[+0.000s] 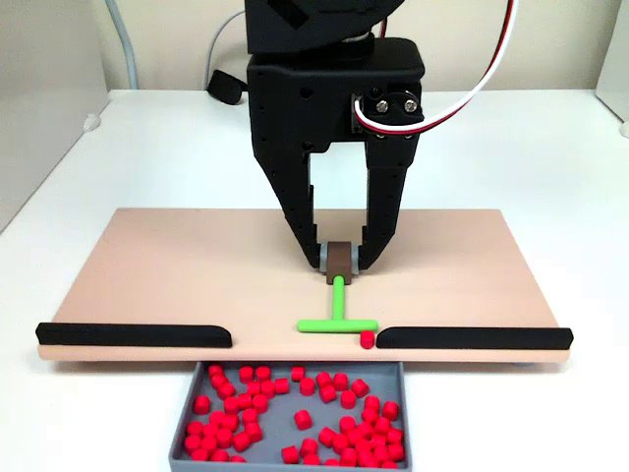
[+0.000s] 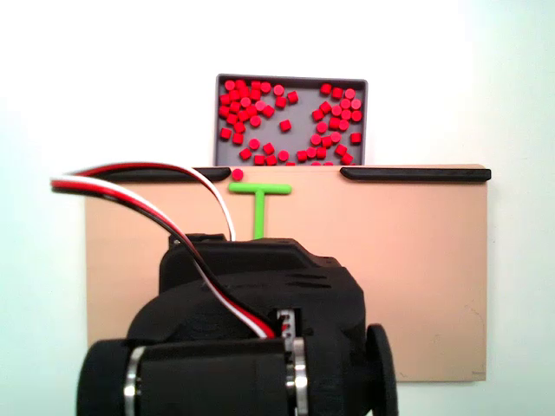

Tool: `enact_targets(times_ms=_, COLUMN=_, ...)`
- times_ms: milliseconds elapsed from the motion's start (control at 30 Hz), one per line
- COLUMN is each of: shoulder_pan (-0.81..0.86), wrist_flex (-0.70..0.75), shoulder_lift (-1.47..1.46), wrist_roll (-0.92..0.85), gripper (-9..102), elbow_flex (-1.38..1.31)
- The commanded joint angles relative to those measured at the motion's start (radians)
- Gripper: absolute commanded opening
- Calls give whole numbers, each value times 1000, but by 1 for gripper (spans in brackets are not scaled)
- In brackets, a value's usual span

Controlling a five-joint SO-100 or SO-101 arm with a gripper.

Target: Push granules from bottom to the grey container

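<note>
At the edge of the tan board [image 1: 157,265], between the two black strips [image 1: 133,335], I see one red granule [image 1: 367,339] just beside the green pusher [image 1: 337,323]. Most granules [image 1: 324,393] lie in the grey container [image 1: 187,413] below. My gripper [image 1: 341,258] squeezes the pusher's brown handle [image 1: 341,262].

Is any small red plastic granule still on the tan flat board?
Yes, one red granule sits on the tan board by the green T-shaped pusher's crossbar.
</note>
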Motion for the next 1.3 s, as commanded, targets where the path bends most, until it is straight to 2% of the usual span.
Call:
enact_targets(times_ms=0, shoulder_pan=8, wrist_flex=-3, shoulder_lift=0, wrist_roll=8, gripper=0, elbow_flex=-46)
enact_targets(times_ms=1133, shoulder_pan=35, wrist_flex=12, shoulder_lift=-3, wrist_roll=-9, gripper=0, elbow_flex=-198)
enact_targets(times_ms=1267, shoulder_pan=35, wrist_flex=72, shoulder_lift=58, wrist_roll=-15, gripper=0, elbow_flex=-179)
